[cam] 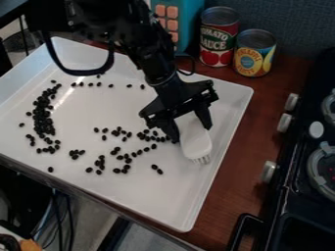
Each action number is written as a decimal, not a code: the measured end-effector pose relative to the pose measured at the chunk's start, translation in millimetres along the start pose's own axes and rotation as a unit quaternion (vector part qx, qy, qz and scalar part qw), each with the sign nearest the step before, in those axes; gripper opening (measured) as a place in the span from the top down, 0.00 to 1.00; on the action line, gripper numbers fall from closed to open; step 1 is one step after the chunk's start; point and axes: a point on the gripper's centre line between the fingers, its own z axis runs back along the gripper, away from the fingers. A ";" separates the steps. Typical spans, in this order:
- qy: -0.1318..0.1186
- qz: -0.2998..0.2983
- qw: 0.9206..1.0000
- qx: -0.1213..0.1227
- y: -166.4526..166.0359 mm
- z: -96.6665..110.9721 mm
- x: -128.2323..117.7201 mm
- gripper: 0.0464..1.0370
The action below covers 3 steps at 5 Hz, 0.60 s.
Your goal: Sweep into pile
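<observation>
**Black beans [43,117] lay in scattered groups, no single pile**

Gripper [192,135] had its two fingers spread only as far as the white tool [196,146] between them, one finger either side; read that as a grip on it. Tool's far end split into prongs or bristles, couldn't tell which, and pointed toward the camera side. Contact with the tray floor: couldn't confirm.

Nearest beans sat just beside the finger on the tool's left in the view. From there a loose cluster [124,147] ran across the middle of the tray [219,169], with a pair [157,169] split off below it. Thickest group was a long band near the tray's left side. A thin row [98,84] trailed across the upper part, and one bean [50,169] sat alone near the lower left.

Progress: partial at best. The band was the closest thing to a pile, but too stretched out to count. Left to do, in my judgement: bring in the middle cluster, the upper row and the strays. Next stroke likely needed the tool on the far side of the cluster, kept low. Risk: round beans rolling past its narrow end.
</observation>
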 end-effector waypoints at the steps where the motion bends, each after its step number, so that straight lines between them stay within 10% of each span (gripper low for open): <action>1: 0.000 0.009 1.000 0.006 20.4 5.7 -0.6 0.33; 3: 0.011 0.022 1.000 0.018 64.0 20.5 -4.8 0.33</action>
